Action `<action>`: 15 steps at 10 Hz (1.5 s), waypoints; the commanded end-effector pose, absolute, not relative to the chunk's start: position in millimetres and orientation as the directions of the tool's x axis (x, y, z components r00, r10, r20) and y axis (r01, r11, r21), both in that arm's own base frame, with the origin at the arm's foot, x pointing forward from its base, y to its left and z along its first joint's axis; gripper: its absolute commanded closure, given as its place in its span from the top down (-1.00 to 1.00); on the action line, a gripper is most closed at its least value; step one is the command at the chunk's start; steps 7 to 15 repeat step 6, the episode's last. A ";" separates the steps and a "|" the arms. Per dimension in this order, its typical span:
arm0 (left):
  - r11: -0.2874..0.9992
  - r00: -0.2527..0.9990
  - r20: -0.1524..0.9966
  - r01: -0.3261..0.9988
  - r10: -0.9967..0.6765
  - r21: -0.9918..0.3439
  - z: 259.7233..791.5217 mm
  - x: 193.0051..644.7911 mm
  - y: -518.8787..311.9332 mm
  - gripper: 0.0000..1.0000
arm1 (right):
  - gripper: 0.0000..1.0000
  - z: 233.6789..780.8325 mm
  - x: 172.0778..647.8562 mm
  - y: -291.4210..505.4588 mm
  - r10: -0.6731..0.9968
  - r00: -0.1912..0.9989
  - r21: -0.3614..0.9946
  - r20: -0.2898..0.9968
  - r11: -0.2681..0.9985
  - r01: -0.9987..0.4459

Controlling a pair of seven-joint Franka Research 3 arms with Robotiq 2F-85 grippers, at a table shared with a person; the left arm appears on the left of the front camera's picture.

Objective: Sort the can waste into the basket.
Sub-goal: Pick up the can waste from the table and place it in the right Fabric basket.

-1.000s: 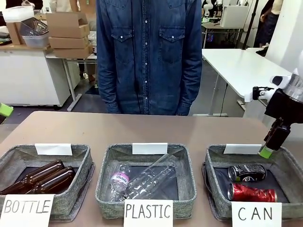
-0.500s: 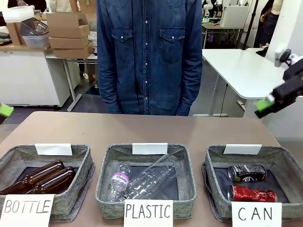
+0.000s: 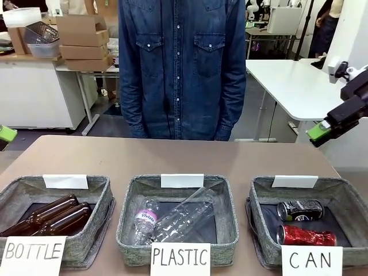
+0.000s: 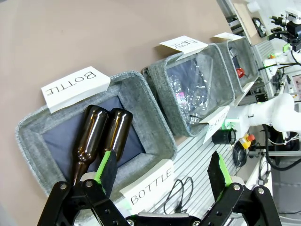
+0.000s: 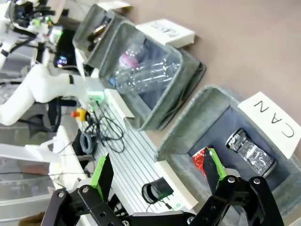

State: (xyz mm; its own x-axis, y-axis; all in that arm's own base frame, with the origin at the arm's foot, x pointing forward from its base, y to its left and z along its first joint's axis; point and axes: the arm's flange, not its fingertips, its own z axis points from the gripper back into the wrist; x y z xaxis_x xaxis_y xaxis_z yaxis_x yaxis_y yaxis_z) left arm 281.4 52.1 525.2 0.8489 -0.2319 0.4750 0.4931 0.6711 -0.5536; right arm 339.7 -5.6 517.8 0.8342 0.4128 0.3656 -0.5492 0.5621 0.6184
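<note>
Since the earlier frames, the right hand has been lifting away from the CAN basket and is now hanging high at the bench's right edge, well above and apart from it. Both cans are lying inside that basket, below and to the left of the right hand: the black and silver can toward the far side, the red can just beside it on the near side, with a small gap between them. In the right wrist view the right hand's fingers are standing spread and released, gripping nothing, with the basket and both cans showing beneath them.

The left hand is likewise standing released, its fingers wide apart over the BOTTLE basket, where two brown bottles are lying side by side.

The PLASTIC basket is sitting between the other two, holding clear plastic bottles. All three baskets are resting in a row on the brown bench. A person in a denim shirt is standing at the far side.
</note>
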 end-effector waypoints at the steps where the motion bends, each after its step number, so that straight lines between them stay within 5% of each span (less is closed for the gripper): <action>1: 0.670 0.858 0.464 0.478 -0.219 -0.568 527.8 281.1 52.4 1.00 | 1.00 512.3 336.3 -10.5 0.423 0.817 0.594 0.393 0.562 -0.576; 15: 0.670 0.858 0.464 0.478 -0.219 -0.568 527.8 281.1 52.4 1.00 | 1.00 512.3 336.3 -10.5 0.423 0.817 0.594 0.393 0.562 -0.576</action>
